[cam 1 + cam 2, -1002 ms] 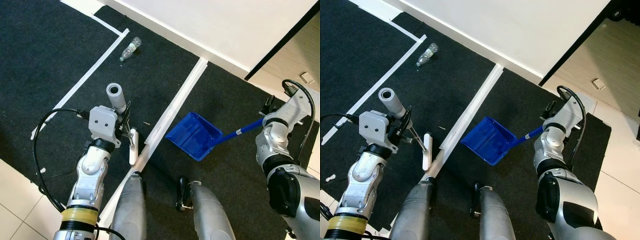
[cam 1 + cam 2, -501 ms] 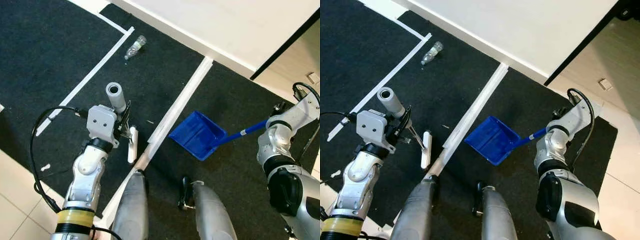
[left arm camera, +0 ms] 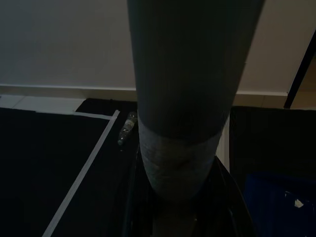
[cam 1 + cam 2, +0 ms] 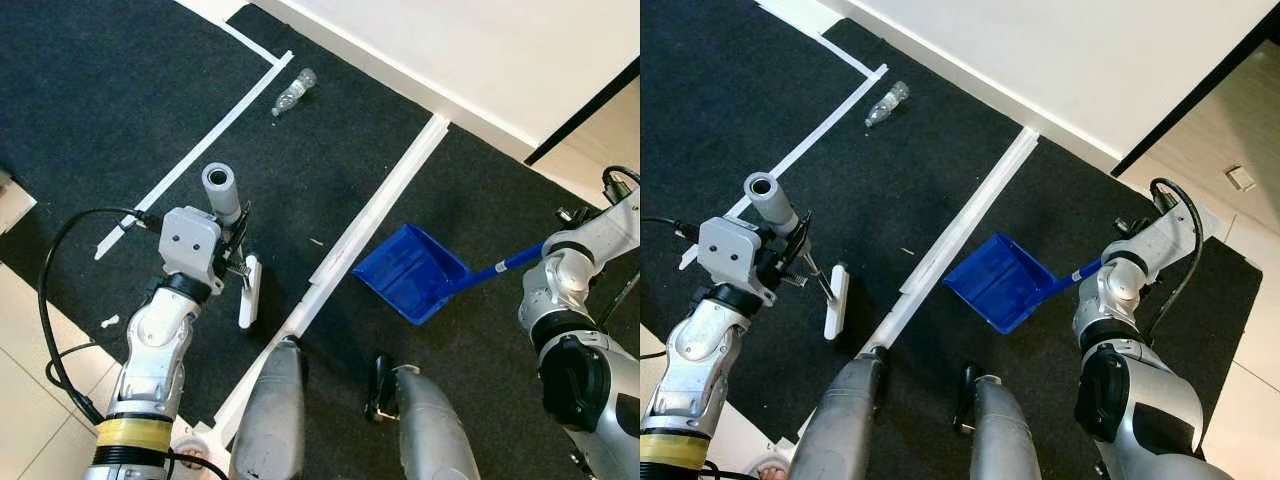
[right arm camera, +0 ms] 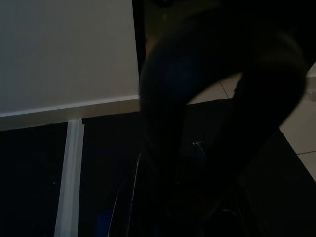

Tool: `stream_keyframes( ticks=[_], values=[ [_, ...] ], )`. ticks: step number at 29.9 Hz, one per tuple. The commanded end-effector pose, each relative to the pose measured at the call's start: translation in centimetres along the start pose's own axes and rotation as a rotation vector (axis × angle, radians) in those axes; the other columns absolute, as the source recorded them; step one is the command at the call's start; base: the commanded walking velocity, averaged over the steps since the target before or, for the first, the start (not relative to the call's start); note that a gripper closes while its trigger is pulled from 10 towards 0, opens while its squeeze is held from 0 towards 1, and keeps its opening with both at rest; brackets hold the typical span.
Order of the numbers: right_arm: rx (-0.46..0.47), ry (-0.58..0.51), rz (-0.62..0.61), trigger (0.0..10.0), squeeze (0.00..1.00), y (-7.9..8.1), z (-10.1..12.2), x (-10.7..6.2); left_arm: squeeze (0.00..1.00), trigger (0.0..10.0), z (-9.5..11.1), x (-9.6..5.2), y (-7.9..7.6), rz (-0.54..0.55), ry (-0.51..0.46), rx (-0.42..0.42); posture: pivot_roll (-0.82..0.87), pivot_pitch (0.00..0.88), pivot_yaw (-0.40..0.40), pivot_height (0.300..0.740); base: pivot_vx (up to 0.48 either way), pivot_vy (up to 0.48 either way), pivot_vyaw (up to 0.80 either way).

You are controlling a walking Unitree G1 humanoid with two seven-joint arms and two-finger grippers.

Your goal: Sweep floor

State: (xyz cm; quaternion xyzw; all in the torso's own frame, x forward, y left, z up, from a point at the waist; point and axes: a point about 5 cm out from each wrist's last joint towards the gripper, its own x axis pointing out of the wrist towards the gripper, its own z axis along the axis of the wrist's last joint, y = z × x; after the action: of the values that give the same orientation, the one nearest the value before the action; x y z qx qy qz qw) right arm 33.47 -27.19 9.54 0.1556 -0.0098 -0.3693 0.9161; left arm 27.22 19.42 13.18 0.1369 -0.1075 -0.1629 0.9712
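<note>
The robot stands on a dark carpet (image 4: 120, 90) crossed by white tape lines (image 4: 385, 205), ready for a sweeping stroke. The left claw (image 4: 232, 262) is clamped on the grey broom handle (image 4: 221, 190), with the white broom head (image 4: 247, 291) resting on the carpet just left of the tape. The right claw (image 4: 585, 222) appears closed on the blue dustpan handle (image 4: 500, 268), though the dark wrist view leaves this uncertain; the blue dustpan (image 4: 410, 272) sits on the carpet right of the tape. A plastic bottle (image 4: 293, 91) lies well ahead near the wall. Next, the broom likely has to reach toward that bottle and draw it back to the dustpan's open mouth.
</note>
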Motion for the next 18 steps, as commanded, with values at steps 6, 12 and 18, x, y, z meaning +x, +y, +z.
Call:
stream_keyframes(
  ticks=[6, 12, 18],
  values=[
    [-0.019, 0.022, 0.013, 0.0, 0.00, -0.7, -0.8, -0.2, 0.00, 10.0, -0.5, 0.3, -0.1, 0.016, -0.004, -0.013, 0.31, 0.229, -0.036, 0.740, 0.000, 0.000, 0.00],
    [0.032, -0.019, 0.200, 0.9, 0.00, 1.1, 0.4, 0.0, 0.00, 10.0, -1.8, 0.8, 0.0, 0.113, 0.024, -0.066, 0.21, 0.143, -0.071, 0.740, 0.000, 0.000, 0.00],
    [0.109, -0.086, 0.331, 0.0, 0.00, 3.0, 2.3, 0.3, 0.00, 10.0, -3.2, 0.8, 0.2, 0.176, 0.053, -0.085, 0.12, 0.063, -0.072, 0.740, 0.000, 0.000, 0.00]
  ],
)
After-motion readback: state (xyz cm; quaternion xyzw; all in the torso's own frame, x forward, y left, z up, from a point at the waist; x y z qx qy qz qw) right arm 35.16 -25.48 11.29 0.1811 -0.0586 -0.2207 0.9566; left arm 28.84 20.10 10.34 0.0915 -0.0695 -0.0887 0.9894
